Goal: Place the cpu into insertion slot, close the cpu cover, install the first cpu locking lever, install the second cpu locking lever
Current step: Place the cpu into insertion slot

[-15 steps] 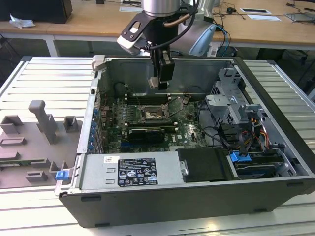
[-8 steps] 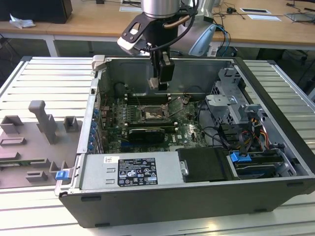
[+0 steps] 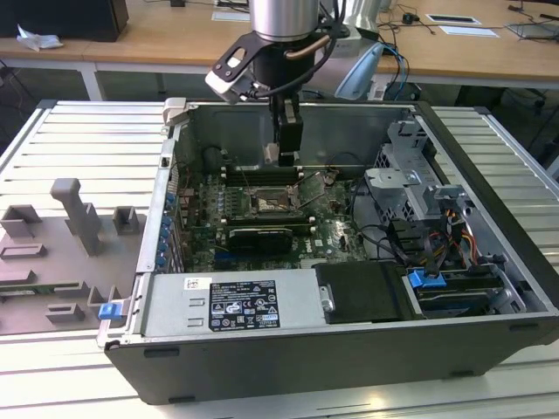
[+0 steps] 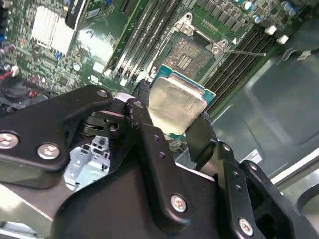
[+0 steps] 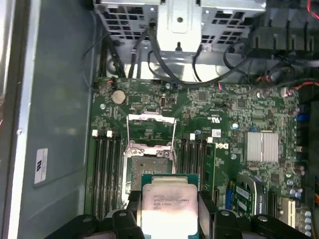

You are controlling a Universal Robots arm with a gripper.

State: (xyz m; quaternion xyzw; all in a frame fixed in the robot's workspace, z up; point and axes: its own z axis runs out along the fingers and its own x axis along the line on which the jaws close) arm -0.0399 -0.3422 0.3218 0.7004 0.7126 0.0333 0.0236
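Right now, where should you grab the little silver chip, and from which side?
By two opposite thin edges, as the jaws do now. The cpu is a flat square, so edge grips spare its shiny top and underside. Come from above: the insertion slot lies open facing up, its cpu cover swung back.

Your gripper has cpu pinched by two opposite edges between black fingers, pale metal top facing camera. Cpu not in insertion slot yet. Slot sits uncovered, contact grid showing. Long memory slots flank it both sides. Thin lever wire pokes out by slot corner. Finned silver heatsink well apart on green board.
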